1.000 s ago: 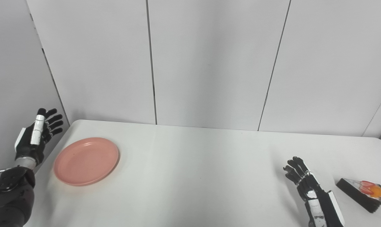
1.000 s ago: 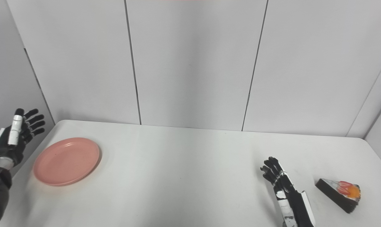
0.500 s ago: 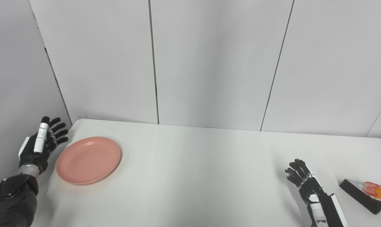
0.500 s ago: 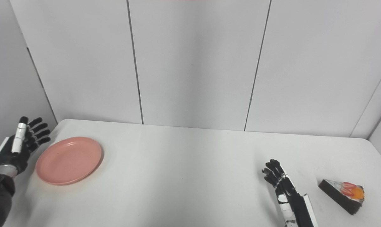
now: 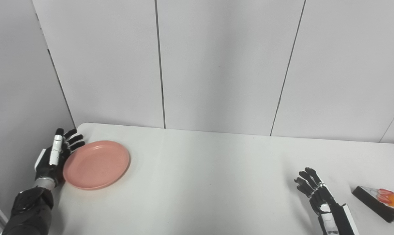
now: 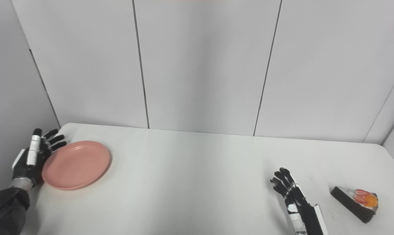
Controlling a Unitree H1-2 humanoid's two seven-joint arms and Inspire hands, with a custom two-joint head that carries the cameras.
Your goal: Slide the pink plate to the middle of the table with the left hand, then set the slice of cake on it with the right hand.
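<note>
The pink plate (image 5: 97, 164) lies flat at the far left of the white table (image 5: 203, 182). My left hand (image 5: 55, 156) stands open on edge against the plate's left rim, fingers spread and pointing away from me. At the far right a dark slice of cake (image 5: 378, 203) with red and orange topping lies on the table. Left of the cake, with a gap between, my right hand (image 5: 317, 195) rests open, holding nothing.
Grey wall panels (image 5: 216, 65) close off the back of the table, and another panel stands just left of my left hand. The table's right edge runs close beside the cake.
My left hand has come down and in from beside the table to the plate's left rim. The view has shifted slightly. The right hand and the cake have stayed put.
</note>
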